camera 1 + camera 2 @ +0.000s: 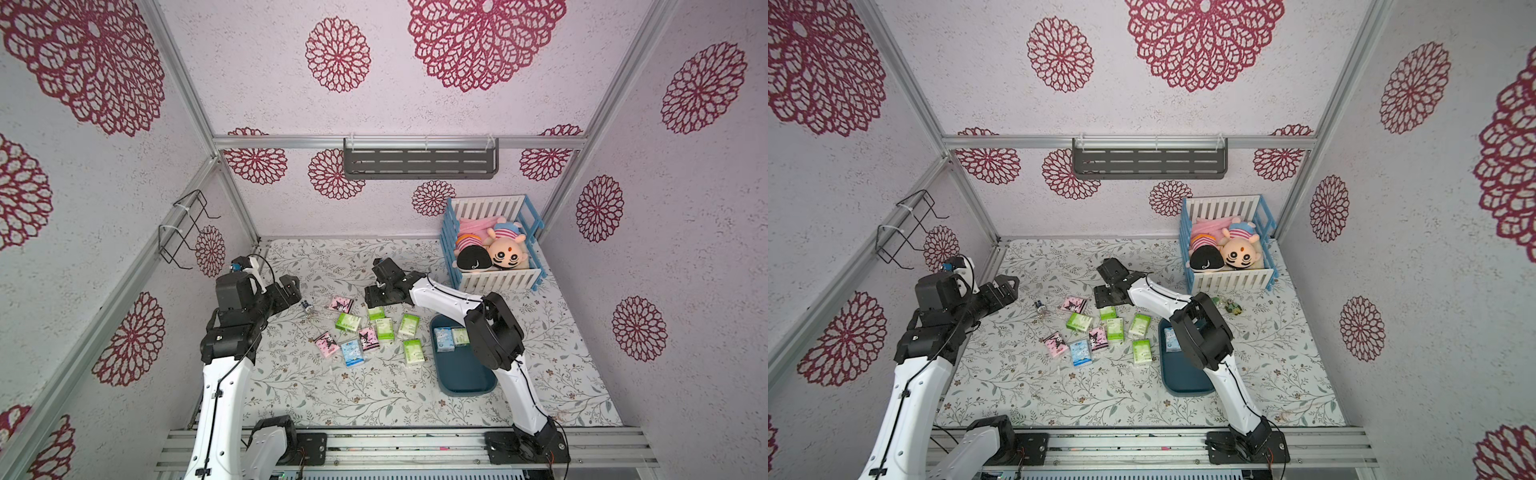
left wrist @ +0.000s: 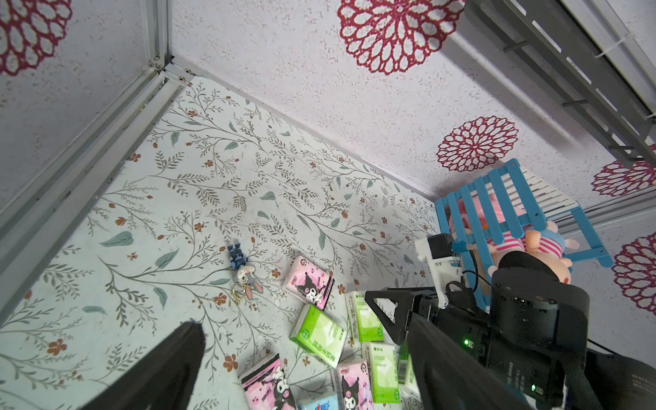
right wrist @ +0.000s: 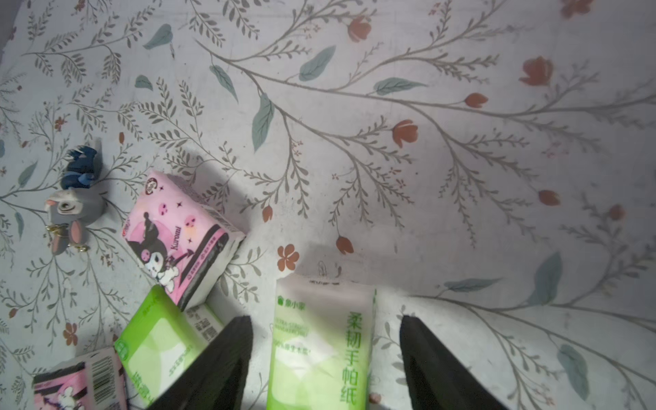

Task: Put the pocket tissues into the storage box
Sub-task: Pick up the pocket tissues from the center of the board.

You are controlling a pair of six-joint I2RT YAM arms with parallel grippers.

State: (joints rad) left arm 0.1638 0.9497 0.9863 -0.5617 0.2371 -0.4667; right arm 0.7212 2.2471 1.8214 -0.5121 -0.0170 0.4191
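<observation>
**Nine out, two boxed**

The right tool [image 3: 323, 321] hung open astride a green pack [image 3: 319, 355] printed "柔韧手帕纸". Nine pocket tissues [image 1: 385, 329] lay mid-surface [image 1: 332, 395]: five green, three pink, one blue. One pink pack [image 3: 177, 234] read "Kuromi". Two more sat in the storage box [image 1: 461, 374] toward the right edge, partly behind the right arm [image 1: 440, 293]. The left tool [image 1: 293, 286] gaped near a rabbit keychain [image 1: 306, 308].

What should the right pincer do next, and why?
Probably close on the green-and-white tissue pack. The right pincer is open, with one finger on each side of that pack, which lies flat. Once gripped, the pack could be carried to the storage box, where a light blue pack already lies.
</observation>
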